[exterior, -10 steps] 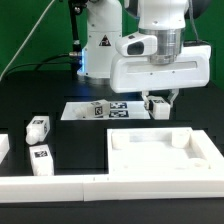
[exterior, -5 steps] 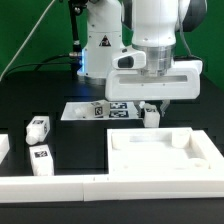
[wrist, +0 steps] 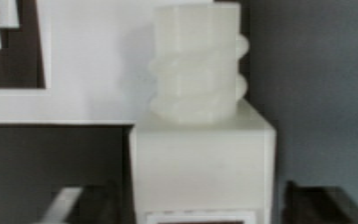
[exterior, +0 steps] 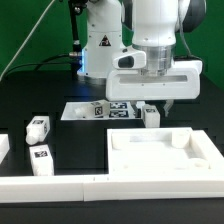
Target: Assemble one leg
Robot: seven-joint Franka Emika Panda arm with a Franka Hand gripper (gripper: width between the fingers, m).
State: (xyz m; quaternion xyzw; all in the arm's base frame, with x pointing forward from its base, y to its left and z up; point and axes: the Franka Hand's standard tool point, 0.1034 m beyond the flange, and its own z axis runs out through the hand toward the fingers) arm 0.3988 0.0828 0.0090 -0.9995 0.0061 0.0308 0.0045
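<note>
My gripper (exterior: 151, 106) is opening around a leg (exterior: 150, 116), a small white chunky peg that stands upright between the fingers. It is just beyond the far edge of the large white tabletop (exterior: 165, 156), near the exterior view's middle. In the wrist view the leg (wrist: 197, 140) fills the centre, its ribbed end pointing away, with my gripper (wrist: 197, 208) around its near end and dark fingers (wrist: 64, 206) on both sides. Two more legs (exterior: 37, 128) (exterior: 42, 160) with tags lie at the exterior view's left.
The marker board (exterior: 93, 108) lies behind the gripper, and part of it shows in the wrist view (wrist: 60, 45). A long white rail (exterior: 50, 187) runs along the front. Another white part (exterior: 3, 146) sits at the left edge. The robot base (exterior: 98, 45) stands behind.
Over the last second the gripper turned and moved down and to the exterior view's left with the leg. Since half a second ago it has barely moved.
</note>
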